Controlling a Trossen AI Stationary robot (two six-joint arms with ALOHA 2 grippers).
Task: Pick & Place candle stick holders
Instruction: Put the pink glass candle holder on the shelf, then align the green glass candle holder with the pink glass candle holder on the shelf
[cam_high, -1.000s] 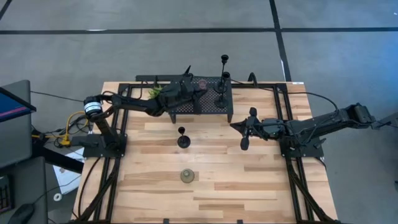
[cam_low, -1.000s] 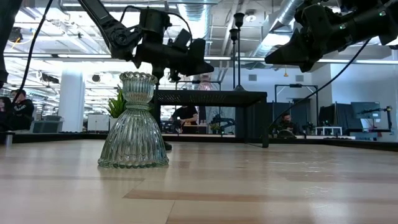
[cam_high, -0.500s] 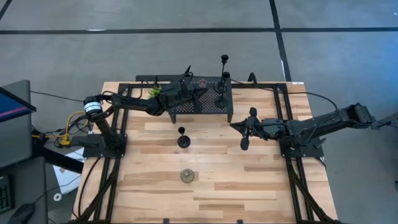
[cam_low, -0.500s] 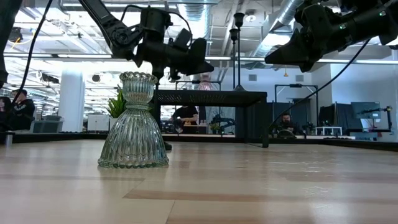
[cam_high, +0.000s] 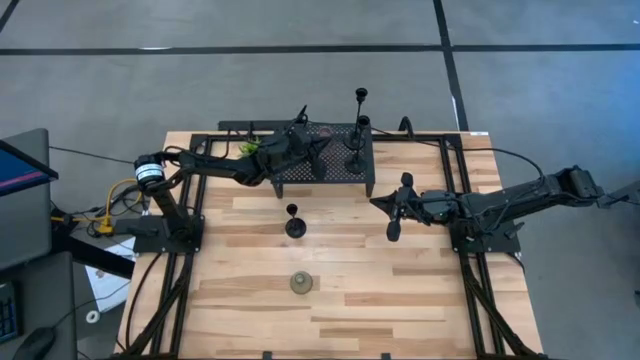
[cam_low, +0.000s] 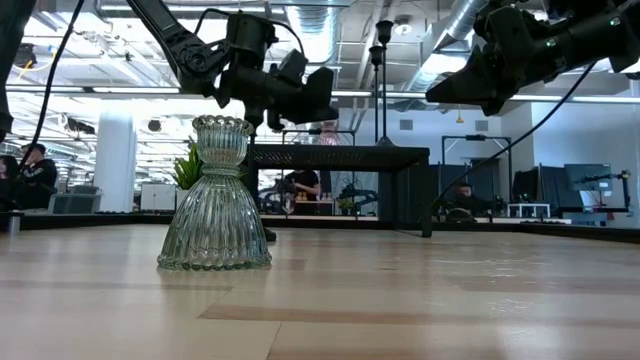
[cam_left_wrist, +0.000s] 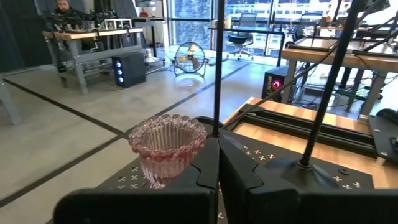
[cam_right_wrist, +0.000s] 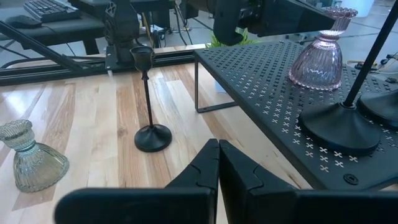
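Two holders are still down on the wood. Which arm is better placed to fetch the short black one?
Probably right. The right gripper, fingers shut, hangs over bare wood beside the short black holder, which its wrist view faces directly. The left gripper, also shut, is over the perforated stand by the pink glass holder.

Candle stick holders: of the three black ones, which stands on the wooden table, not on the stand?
The short black holder stands alone on the table; the other two stand on the perforated stand.

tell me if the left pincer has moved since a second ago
Yes, slightly. In the high view the left pincer has edged up the picture over the black perforated stand, toward the pink glass holder. Its fingers are shut, holding nothing.
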